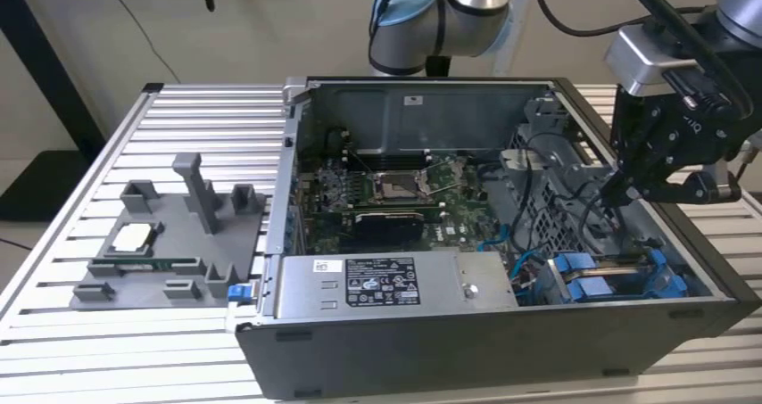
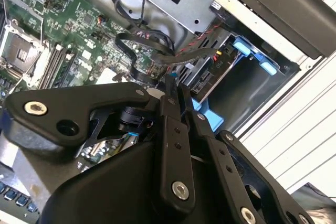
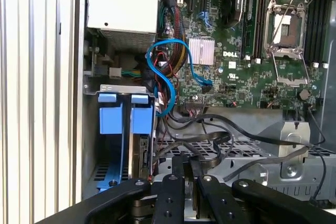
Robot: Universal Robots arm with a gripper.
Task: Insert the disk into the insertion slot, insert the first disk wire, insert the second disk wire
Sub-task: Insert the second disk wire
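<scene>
Print on the power-supply label (image 1: 381, 282) is illegible.

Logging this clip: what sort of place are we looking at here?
Most likely a robotics lab bench set up for computer assembly: an open desktop computer case sits on a slatted metal table, a grey fixture tray lies beside it, and a robot arm reaches over the case.

Matt black metal pincer (image 2: 176, 90); bare grey metal insertion slot (image 3: 118, 88) with smooth blue plastic fittings (image 3: 111, 119).
</scene>
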